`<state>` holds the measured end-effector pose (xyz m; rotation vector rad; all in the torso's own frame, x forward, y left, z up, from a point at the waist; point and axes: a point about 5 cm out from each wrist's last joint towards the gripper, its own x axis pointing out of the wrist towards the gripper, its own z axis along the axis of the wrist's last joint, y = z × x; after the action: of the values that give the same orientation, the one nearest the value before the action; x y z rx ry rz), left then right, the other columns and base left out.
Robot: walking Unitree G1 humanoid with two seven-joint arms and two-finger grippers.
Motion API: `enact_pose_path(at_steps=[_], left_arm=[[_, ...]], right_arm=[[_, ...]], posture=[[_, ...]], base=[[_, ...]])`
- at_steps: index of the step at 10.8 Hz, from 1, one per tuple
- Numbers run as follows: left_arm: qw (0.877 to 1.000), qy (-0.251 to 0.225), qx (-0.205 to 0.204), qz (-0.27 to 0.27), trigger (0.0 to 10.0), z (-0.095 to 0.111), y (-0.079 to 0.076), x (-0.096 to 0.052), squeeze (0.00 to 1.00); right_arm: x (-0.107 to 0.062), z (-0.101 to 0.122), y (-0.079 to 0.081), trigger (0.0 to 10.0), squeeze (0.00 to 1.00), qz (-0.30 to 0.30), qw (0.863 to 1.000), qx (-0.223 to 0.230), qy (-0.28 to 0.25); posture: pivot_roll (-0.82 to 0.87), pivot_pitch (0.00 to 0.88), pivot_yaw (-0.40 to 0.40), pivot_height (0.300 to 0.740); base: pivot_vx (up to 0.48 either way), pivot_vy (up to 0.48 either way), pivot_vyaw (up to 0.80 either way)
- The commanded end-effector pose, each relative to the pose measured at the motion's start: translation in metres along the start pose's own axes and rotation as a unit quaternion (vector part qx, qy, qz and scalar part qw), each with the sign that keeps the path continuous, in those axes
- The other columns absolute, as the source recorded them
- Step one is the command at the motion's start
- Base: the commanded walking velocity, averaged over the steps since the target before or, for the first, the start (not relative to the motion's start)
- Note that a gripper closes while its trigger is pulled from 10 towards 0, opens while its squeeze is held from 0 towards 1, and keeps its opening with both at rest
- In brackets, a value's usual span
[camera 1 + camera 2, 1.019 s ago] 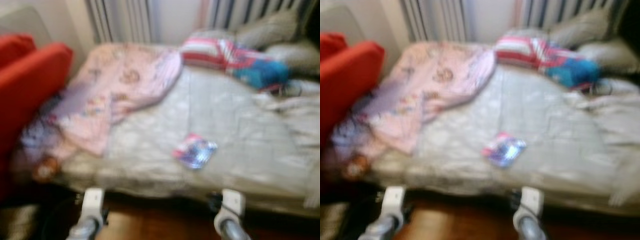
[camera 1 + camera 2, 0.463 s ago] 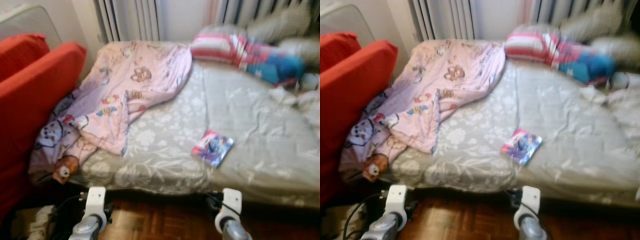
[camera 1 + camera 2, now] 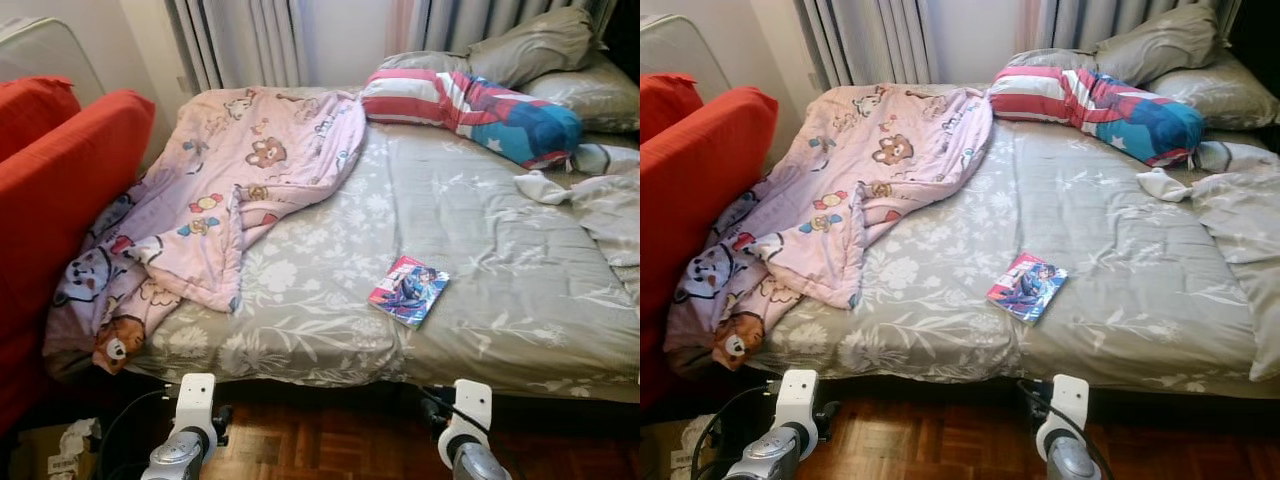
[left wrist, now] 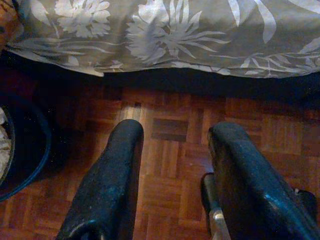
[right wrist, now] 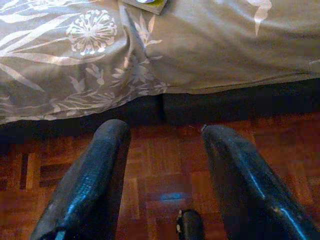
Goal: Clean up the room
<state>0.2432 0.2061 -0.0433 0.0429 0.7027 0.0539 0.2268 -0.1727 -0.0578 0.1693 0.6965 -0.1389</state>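
Fingers of left gripper (image 4: 172,185) and right gripper (image 5: 165,185) spread over parquet floor (image 4: 170,125), book (image 3: 408,290) on bed (image 3: 500,250)

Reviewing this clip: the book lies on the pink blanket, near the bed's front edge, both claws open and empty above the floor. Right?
Not quite. The book lies on the grey sheet, apart from the pink blanket, as the left eye view shows. The rest holds.

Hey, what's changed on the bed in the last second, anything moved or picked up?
Nothing on the bed moved; only the camera shifted and steadied. The book, pink blanket and striped pillow lie where they were. Both grippers stay low, open and empty.
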Motion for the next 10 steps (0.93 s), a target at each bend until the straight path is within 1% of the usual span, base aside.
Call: enact_pose_path(at_steps=[1,2,3,4,6,8,10], left_arm=[[1.000,0.006,0.003,0.002,10.0,-0.001,0.002,0.000,0.00],[1.000,0.005,0.000,0.003,10.0,0.000,0.001,0.000,0.00],[1.000,0.006,-0.001,0.003,10.0,-0.001,0.001,0.000,0.00],[1.000,0.005,-0.002,0.004,10.0,0.000,0.001,0.000,0.00],[1.000,0.005,-0.004,0.005,10.0,0.000,0.001,0.000,0.00],[1.000,0.007,-0.008,0.007,10.0,0.000,0.001,0.000,0.00],[1.000,0.020,-0.015,0.007,10.0,-0.010,0.000,-0.002,0.00]], right_arm=[[0.000,-0.001,0.004,10.0,0.00,0.008,1.000,-0.007,0.005],[0.000,-0.001,0.003,10.0,0.00,0.008,1.000,-0.006,0.005],[0.000,-0.001,0.002,10.0,0.00,0.000,1.000,0.014,0.005],[0.001,0.001,0.002,10.0,0.00,0.004,1.000,0.008,-0.001],[0.001,0.003,0.001,10.0,0.00,0.003,1.000,0.009,-0.003],[0.002,0.007,0.000,10.0,0.00,0.005,1.000,0.004,-0.005],[0.002,0.007,-0.009,10.0,0.00,-0.008,1.000,-0.008,0.005]], posture=[[0.10,0.061,0.070,0.740],[0.10,0.062,0.068,0.740],[0.10,0.061,0.067,0.740],[0.09,0.062,0.067,0.740],[0.09,0.059,0.062,0.740],[0.09,0.045,0.043,0.740],[0.09,0.000,0.028,0.740]], base=[[0.000,0.000,0.45],[0.000,0.000,0.80],[0.000,0.000,0.00],[0.000,0.000,0.00],[0.000,0.000,0.00],[0.000,0.000,0.00],[0.000,0.000,0.00]])
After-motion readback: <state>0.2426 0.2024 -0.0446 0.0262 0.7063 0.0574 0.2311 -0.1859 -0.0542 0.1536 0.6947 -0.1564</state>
